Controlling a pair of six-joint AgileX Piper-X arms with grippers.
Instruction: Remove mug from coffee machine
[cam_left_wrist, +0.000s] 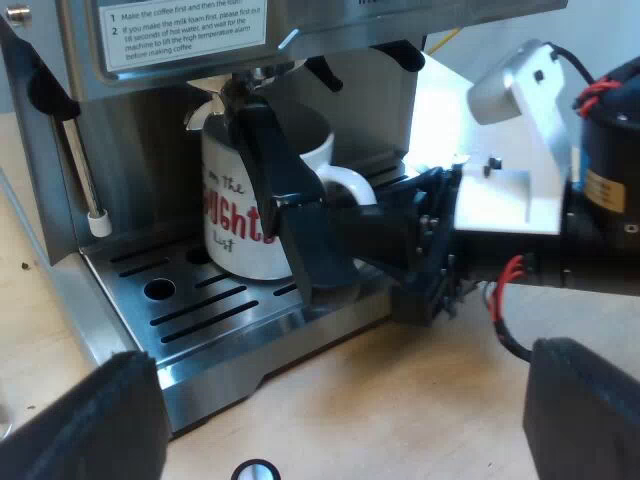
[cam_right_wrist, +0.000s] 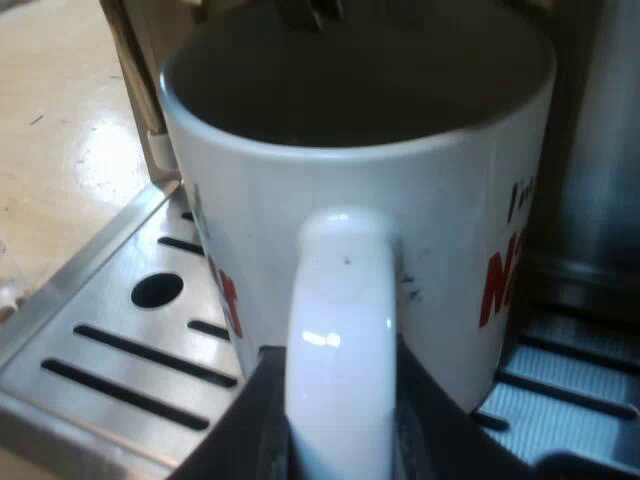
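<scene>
1 mug sits on 1 drip tray, right pincer clasping its handle, left pincer spread.

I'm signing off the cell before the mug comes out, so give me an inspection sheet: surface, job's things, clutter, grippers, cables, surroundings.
surface: pale wooden table under the espresso machine.
job's things: white mug with red lettering, upright on the slotted drip tray.
clutter: small round thing on the table near the tray's edge; cannot tell what it is.
grippers: right gripper shut on the mug's handle, a finger each side; left gripper open, over the table short of the tray.
cables: red and black wires on the right arm; thin yellow cable behind the machine.
surroundings: steam wand hanging beside the tray; instruction label on the machine's front.
</scene>
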